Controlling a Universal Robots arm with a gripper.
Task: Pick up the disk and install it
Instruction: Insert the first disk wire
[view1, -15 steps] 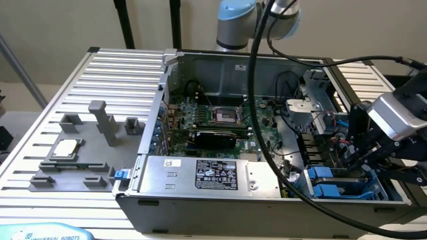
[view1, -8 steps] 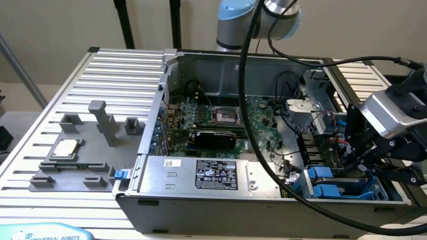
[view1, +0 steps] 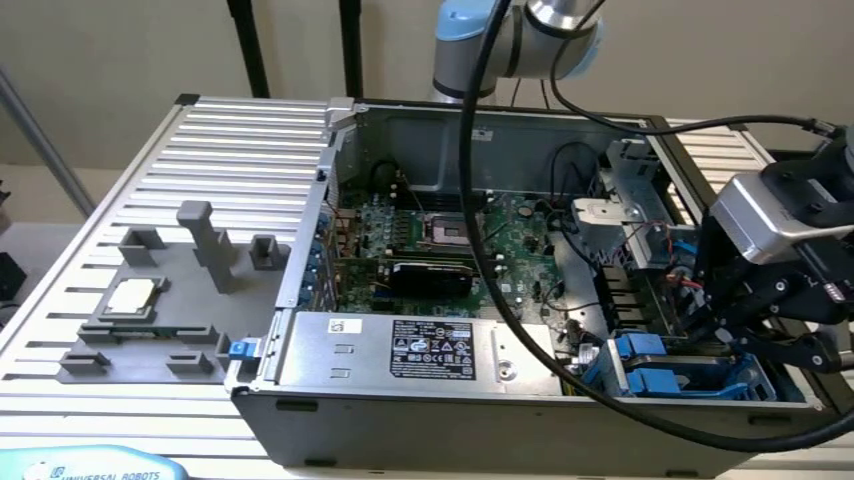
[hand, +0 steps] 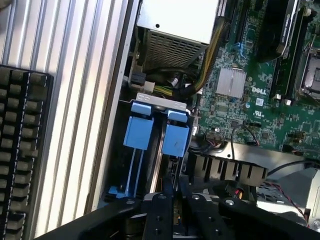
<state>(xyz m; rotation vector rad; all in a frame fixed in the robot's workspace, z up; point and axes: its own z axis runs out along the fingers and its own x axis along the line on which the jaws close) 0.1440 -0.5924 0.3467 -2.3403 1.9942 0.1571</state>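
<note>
The disk (view1: 663, 378) sits in the drive bay at the near right corner of the open computer case (view1: 400, 410). Its blue carrier frame and two blue tabs show there. My gripper (view1: 742, 338) hangs just over that bay, at the exterior view's right. In the wrist view the disk's blue tabs (hand: 175, 137) lie side by side with a thin silver edge running between them toward my gripper (hand: 174, 194). The black fingers (hand: 159, 207) stand close together, shut, with only a narrow slit between them. Whether they pinch the silver edge I cannot tell.
The motherboard (view1: 441, 240) fills the case floor, and the power supply (view1: 427, 345) lies along the near wall. Black cables (view1: 487, 250) drape across the case. A grey fixture (view1: 160, 300) holding a small square chip (view1: 131, 296) lies on the slatted table. A keyboard (hand: 20, 150) lies beside the case.
</note>
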